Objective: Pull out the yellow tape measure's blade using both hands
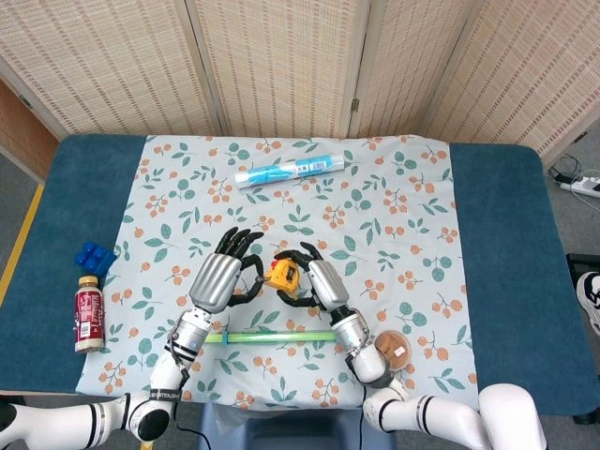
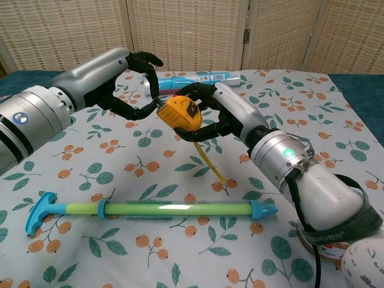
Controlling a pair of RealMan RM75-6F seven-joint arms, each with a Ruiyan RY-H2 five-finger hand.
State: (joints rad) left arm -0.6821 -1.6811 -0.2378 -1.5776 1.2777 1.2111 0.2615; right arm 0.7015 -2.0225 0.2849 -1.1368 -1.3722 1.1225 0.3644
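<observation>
My right hand [image 2: 227,114] grips the yellow tape measure [image 2: 180,112] and holds it above the cloth. In the head view the tape measure [image 1: 284,274] sits between the right hand [image 1: 316,277] and the left hand [image 1: 219,277]. My left hand [image 2: 126,84] reaches in from the left, and its thumb and a curled finger pinch at the case's left edge, where the blade's end sits. No length of blade shows between the hands. A thin yellow strip [image 2: 211,166] hangs from the case down to the cloth.
A green rod with blue ends [image 2: 150,209] lies on the floral cloth near me. A blue-and-white tube [image 1: 291,171] lies at the back. A brown bottle [image 1: 88,317] and blue blocks [image 1: 94,255] are far left. A small round container [image 1: 392,347] stands by my right forearm.
</observation>
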